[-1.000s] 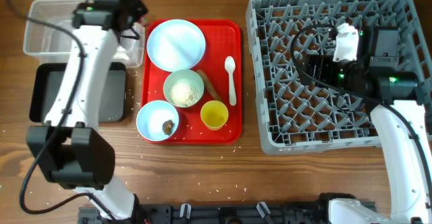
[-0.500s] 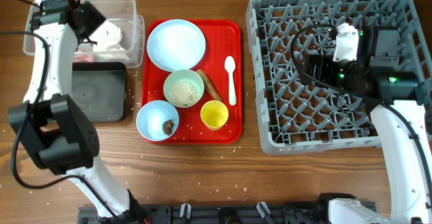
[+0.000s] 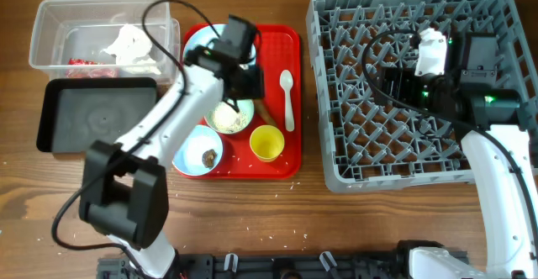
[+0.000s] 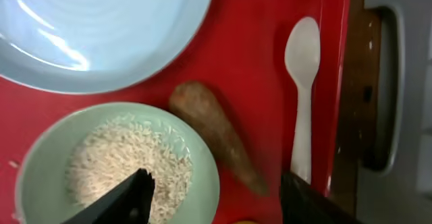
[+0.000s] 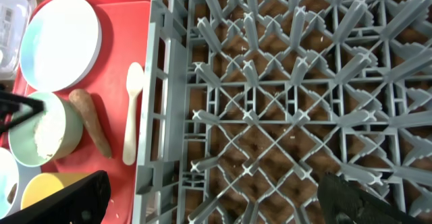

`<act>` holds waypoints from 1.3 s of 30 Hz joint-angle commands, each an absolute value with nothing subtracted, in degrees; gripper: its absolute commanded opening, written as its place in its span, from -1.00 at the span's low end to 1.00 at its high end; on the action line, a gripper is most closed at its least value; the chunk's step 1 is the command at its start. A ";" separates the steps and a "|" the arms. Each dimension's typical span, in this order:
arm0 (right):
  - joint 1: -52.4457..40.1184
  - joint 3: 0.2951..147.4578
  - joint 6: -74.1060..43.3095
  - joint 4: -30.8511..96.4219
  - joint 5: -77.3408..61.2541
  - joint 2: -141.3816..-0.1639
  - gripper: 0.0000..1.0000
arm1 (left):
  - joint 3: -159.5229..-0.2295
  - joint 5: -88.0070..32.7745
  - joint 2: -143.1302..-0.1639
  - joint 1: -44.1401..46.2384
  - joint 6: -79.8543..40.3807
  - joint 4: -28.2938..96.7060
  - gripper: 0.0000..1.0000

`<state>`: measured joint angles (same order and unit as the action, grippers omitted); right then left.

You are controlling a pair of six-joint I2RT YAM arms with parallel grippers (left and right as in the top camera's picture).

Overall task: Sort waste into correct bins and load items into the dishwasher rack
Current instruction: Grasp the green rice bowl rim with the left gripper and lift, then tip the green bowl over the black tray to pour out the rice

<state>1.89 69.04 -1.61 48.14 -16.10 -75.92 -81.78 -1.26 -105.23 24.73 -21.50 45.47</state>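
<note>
My left gripper hangs open over the red tray, its jaws either side of the brown stick and the rim of the mint bowl of rice crumbs; nothing is held. Around it lie the pale blue plate, the white spoon, the yellow cup and a blue bowl holding a small brown lump. The red wrapper and white tissue lie in the clear tub. My right gripper is open and empty above the grey rack.
The black tray sits in front of the clear tub, left of the red tray. My left arm crosses above the tray's left side and hides part of the plate. Loose crumbs dot the wooden table near the tray.
My left gripper opened over the clear tub and left the tissue there. It then swung right, over the red tray. The right arm has not moved.
</note>
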 commanded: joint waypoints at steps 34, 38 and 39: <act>1.80 69.65 -1.67 48.34 -17.08 -76.58 0.98 | -79.53 -28.42 -89.71 -13.98 -4.45 61.41 -0.92; 1.80 69.65 -1.65 49.23 -17.10 -76.58 0.99 | -78.19 -48.47 -96.99 -28.64 7.35 60.18 -0.92; 1.80 69.65 -1.67 49.36 -17.10 -76.58 0.99 | -78.19 -53.52 -99.68 -31.33 8.60 59.66 -0.92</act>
<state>1.89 69.04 -1.61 49.12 -16.12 -75.92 -79.05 -34.79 -93.89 -24.47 -0.49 60.62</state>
